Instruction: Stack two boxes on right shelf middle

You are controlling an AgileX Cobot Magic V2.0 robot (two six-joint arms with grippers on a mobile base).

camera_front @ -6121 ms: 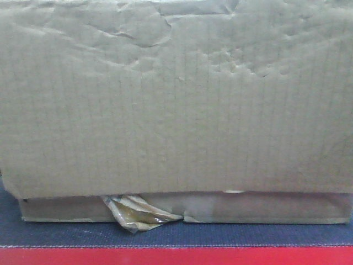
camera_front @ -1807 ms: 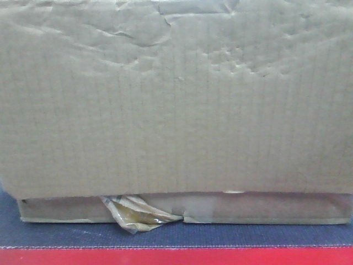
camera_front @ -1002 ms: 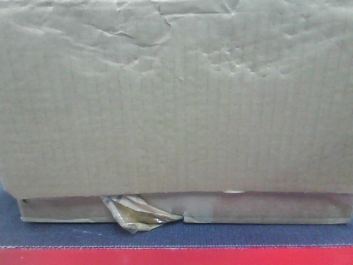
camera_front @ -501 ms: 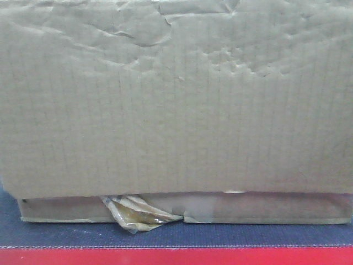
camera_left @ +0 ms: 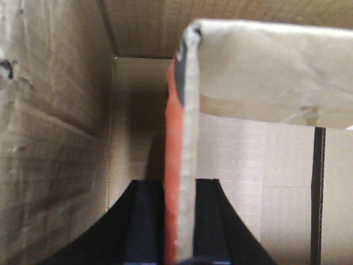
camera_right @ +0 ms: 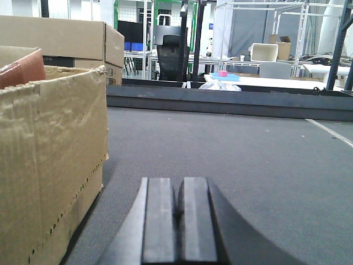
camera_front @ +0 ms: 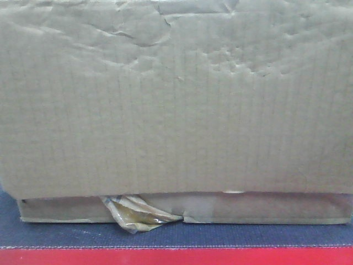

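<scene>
Nothing has moved since the earlier front views: we see both boxes and the tape lying just as they did. The tall box [camera_front: 176, 99] fills most of the front view, its brown face dented and wrinkled near the top. It sits on the flat box [camera_front: 265, 208], and this stack rests on a dark textured deck [camera_front: 248, 234] with a red rim [camera_front: 176, 256]. In the right wrist view the tall box [camera_right: 49, 160] stands to the left on a grey surface [camera_right: 248, 154]. Our right gripper [camera_right: 179, 193] is low over that surface, beside the box, with its black fingers pressed together on nothing. Our left gripper [camera_left: 176, 187] reaches inside a box, its fingers clamped either side of an upright cardboard flap [camera_left: 265, 72] with an orange-red face. A glossy tan tape scrap [camera_front: 138, 216] hangs crumpled from the flat box's front, touching the deck.
</scene>
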